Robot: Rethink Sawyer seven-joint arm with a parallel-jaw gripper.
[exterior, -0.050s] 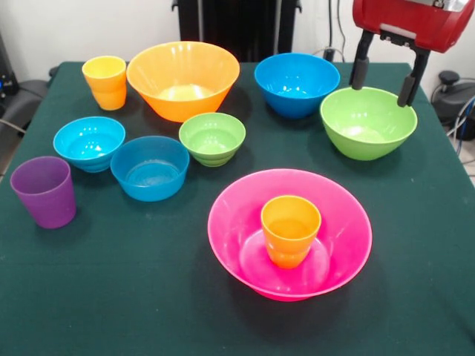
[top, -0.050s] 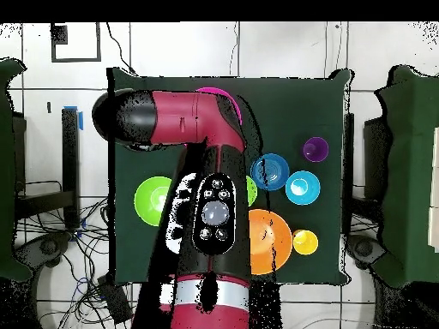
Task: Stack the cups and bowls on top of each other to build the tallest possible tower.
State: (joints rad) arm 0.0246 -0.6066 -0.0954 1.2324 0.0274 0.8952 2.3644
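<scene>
Jaws wide high above the table; orange cup [exterior, -0.050s: 290, 228] upright in the large pink bowl [exterior, -0.050s: 245, 230] — others scattered

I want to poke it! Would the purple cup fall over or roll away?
The purple cup stands upright, taller than the bowls, so a high poke could probably tip it. Once down, its tapered sides would likely roll it in a curve. It looks like light, stiff plastic.

Orange cup [exterior, -0.050s: 290, 228] upright inside big pink bowl [exterior, -0.050s: 341, 222] — other bowls [exterior, -0.050s: 182, 78] and cups [exterior, -0.050s: 44, 190] loose, unstacked on counter.
</scene>
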